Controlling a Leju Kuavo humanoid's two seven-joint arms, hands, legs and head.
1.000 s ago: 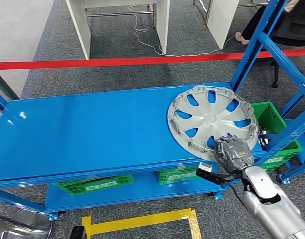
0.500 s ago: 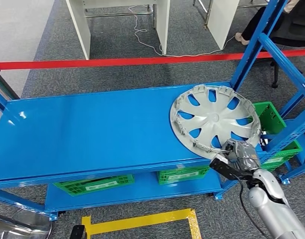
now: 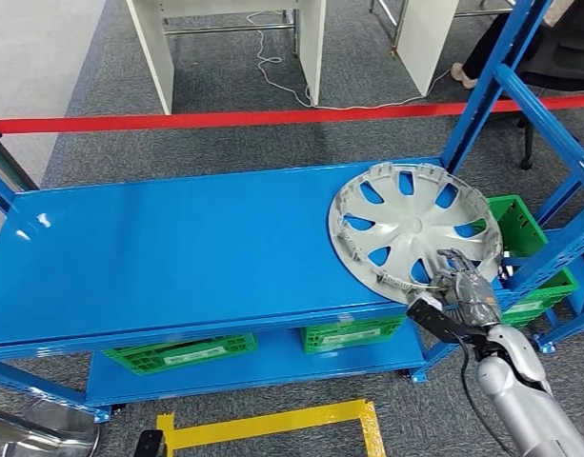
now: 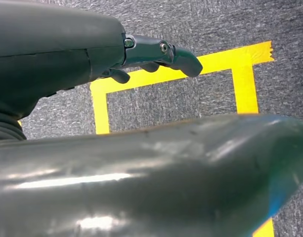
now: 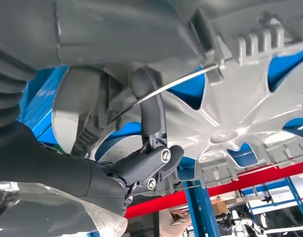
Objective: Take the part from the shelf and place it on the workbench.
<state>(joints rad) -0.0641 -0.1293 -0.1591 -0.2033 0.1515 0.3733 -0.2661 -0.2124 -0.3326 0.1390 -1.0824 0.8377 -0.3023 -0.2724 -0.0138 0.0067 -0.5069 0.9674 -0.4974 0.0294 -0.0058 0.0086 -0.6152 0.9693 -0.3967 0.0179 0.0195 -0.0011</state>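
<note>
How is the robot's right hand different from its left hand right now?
The right hand reaches up to the blue shelf, while the left hand hangs low over grey carpet and yellow tape. The right hand has its fingers hooked on the rim of the silver wheel cover; the left hand holds nothing. Both have dark fingers.

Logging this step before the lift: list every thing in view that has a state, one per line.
Hubcap: lying flat on the blue shelf, inner side up, near edge over the shelf's front lip.
Right hand: at the hubcap's near rim, fingers hooked through its openings, gripping it.
Left hand: hanging over the floor, holding nothing.
Green crates: on the lower shelf.
</note>
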